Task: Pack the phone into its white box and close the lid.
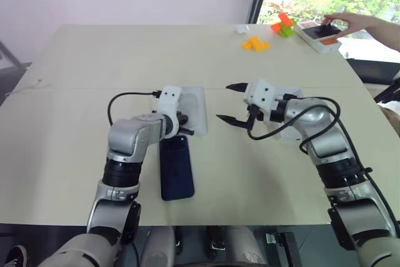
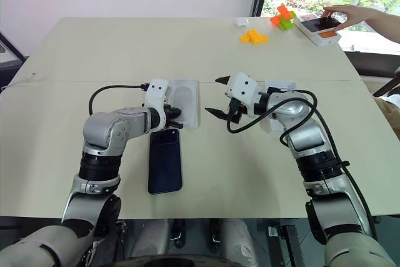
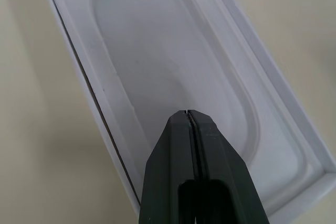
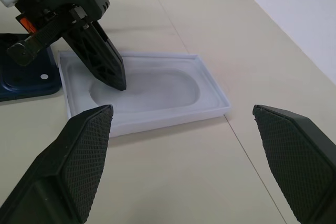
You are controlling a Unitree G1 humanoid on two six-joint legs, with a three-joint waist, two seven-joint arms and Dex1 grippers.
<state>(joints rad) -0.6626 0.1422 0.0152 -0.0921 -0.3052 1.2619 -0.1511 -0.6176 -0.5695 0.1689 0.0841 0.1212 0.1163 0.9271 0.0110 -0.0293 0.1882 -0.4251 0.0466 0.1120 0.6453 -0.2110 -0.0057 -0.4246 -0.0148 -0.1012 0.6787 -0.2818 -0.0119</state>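
While the left gripper [image 4: 107,72], fingers pressed together and holding nothing, dips into the rounded recess of the white insert tray [image 2: 185,98], we note the phone [image 2: 165,166] lies flat on the table [image 1: 75,67] just beside that tray's near end. The right gripper [image 2: 219,95] hovers spread wide, empty. We judge packing not begun: next, the left fingers must part and take the phone.

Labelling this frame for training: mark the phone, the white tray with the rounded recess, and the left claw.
phone [image 2: 165,166]: right eye view, middle of its dark back.
white tray with the rounded recess [image 4: 157,88]: right wrist view, floor of the recess.
left claw [image 3: 190,116]: left wrist view, shut fingertips.
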